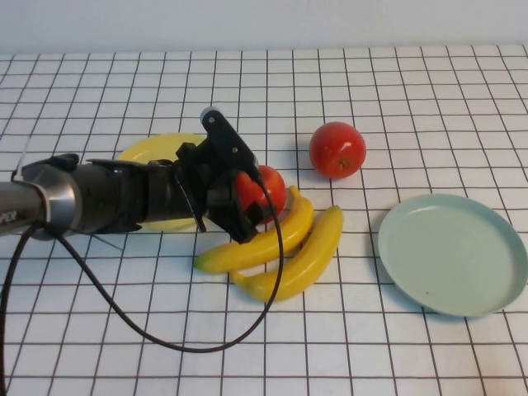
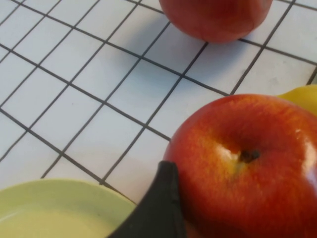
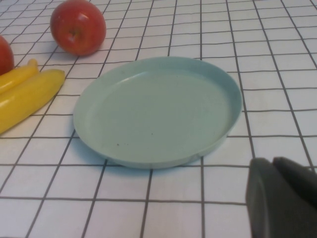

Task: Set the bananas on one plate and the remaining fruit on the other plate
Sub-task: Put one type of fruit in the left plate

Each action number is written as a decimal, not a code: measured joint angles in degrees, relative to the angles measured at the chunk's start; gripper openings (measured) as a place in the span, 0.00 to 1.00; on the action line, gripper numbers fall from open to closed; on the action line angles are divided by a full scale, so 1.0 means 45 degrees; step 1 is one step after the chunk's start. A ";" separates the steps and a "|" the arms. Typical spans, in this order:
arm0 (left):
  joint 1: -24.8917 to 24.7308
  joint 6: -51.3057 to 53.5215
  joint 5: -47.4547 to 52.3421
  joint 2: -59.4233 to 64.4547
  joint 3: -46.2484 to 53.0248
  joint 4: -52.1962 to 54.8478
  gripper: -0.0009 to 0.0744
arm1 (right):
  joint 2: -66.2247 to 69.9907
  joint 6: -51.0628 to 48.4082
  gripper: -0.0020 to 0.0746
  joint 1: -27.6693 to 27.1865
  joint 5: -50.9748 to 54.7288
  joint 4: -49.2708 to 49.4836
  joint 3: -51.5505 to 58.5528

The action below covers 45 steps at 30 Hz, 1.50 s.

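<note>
From the high view, I am reaching my left gripper across the middle of the bench, fingers open around the near round shiny red apple, which sits touching the two long curved yellow bananas; the second red apple lies farther back, the pale yellow plate toward the left edge, the mint-green plate at the right edge. In my left wrist view, one dark finger is at the apple's side, so I judge I should close and lift straight up without dragging the bananas. In the right wrist view, my right gripper is hovering beside the mint-green plate; its fingers are closed on nothing. The white gridded bench surface is meeting a plain pale wall.
</note>
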 joint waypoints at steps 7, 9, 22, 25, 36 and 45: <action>0.0000 0.0000 -0.0031 0.0111 -0.0219 -0.0028 0.90 | 0.0000 0.0000 0.00 0.0000 0.0000 0.0000 0.0000; 0.0000 0.0000 -0.0062 0.0171 -0.0303 -0.0028 0.88 | 0.0000 0.0000 0.00 0.0000 0.0000 0.0000 0.0000; -0.0018 -0.1489 -0.1007 -0.0431 -0.0985 0.0054 0.82 | 0.0000 0.0000 0.00 0.0000 0.0000 0.0000 0.0000; -0.0018 -0.1704 -0.1964 -0.1292 -0.0985 0.0054 0.81 | 0.0000 0.0000 0.00 0.0000 0.0000 0.0000 0.0000; 0.1851 -0.4494 -0.2958 -0.2837 0.0069 0.0031 0.80 | 0.0000 0.0000 0.00 0.0000 0.0000 0.0000 0.0000; 0.2645 -0.5512 -0.2483 -0.2203 0.0137 0.0007 0.80 | 0.0000 0.0000 0.00 0.0000 0.0000 0.0000 0.0000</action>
